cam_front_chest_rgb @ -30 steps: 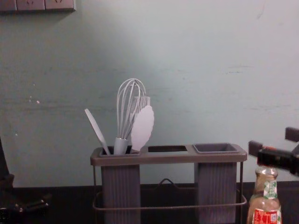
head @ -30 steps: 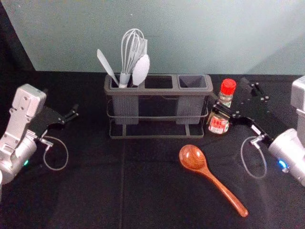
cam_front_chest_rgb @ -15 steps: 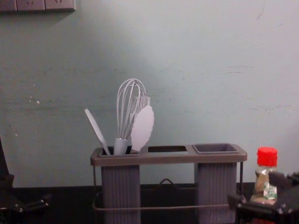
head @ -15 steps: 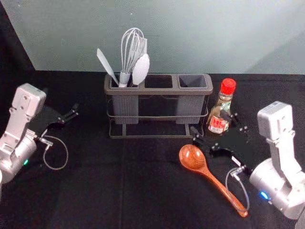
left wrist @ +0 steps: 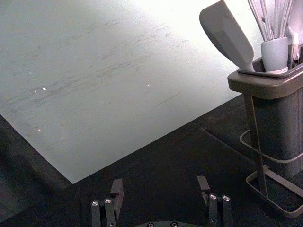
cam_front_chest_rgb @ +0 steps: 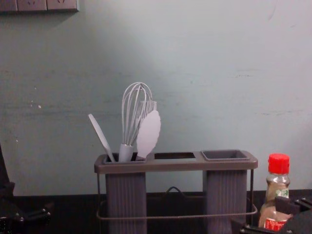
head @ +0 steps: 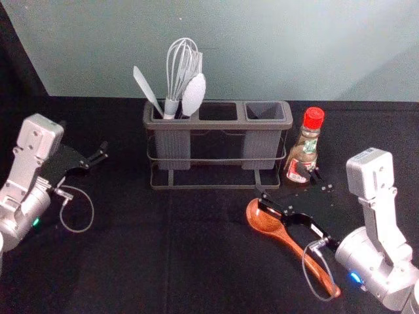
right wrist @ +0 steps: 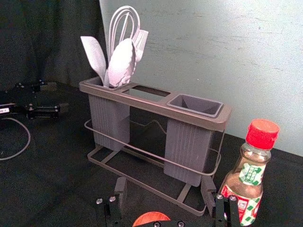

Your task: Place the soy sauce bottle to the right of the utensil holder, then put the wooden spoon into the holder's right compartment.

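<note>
The right gripper (head: 281, 182) is over the table, low down, in front of the holder's right end. Its two fingers are spread wide apart — they have nothing in their grip. One finger is over the round bowl (head: 256, 220) of the wooden spoon (head: 288, 240), and the other is in front of the low part of the sauce bottle (head: 305, 154). The first finger doesn't touch the spoon, but I can't tell if the other touches the bottle. In its wrist view, a bit of the spoon's bowl peeks out between the fingers.

The bottle stands up, just to the right of the utensil holder (head: 216, 125), with its red cap (head: 313, 118) on. The wooden spoon lies on the black cloth (head: 131, 261) in front of the holder. Its handle slants back toward the robot and to the right.

The holder's left cup (head: 172, 152) has a whisk (head: 175, 73), a flat turner (head: 146, 89), a pale spoon (head: 194, 96) and a fork in it. The right cup (head: 260, 150) is at the bottle's end.

The left gripper (head: 84, 136) is parked off to the left — its fingers are wide apart too, with an empty grip.
</note>
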Controlling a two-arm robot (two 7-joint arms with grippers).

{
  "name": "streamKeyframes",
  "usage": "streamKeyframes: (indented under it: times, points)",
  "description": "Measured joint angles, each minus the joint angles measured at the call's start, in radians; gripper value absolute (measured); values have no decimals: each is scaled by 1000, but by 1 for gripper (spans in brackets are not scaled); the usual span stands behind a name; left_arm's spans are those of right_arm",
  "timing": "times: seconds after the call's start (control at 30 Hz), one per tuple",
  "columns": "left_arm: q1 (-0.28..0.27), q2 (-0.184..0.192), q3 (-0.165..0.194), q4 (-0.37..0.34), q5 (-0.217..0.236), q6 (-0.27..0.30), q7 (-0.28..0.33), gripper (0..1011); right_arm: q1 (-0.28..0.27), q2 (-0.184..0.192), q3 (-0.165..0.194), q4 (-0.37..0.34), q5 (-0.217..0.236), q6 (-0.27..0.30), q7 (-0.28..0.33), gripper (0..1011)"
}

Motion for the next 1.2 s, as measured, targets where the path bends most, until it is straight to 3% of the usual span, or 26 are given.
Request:
streamKeyframes:
  times: [0.9,0.97,1.2]
  points:
    - [0,0,0,0,0,0,0,1011,3,4,-2,1,-2,4,0,1002]
    - [0,0,0,0,0,0,0,1011,3,8,-1,-7,4,37,8,1003]
    - [0,0,0,0,0,0,0,1011,20,31,-10,-69,8,235,17,1003]
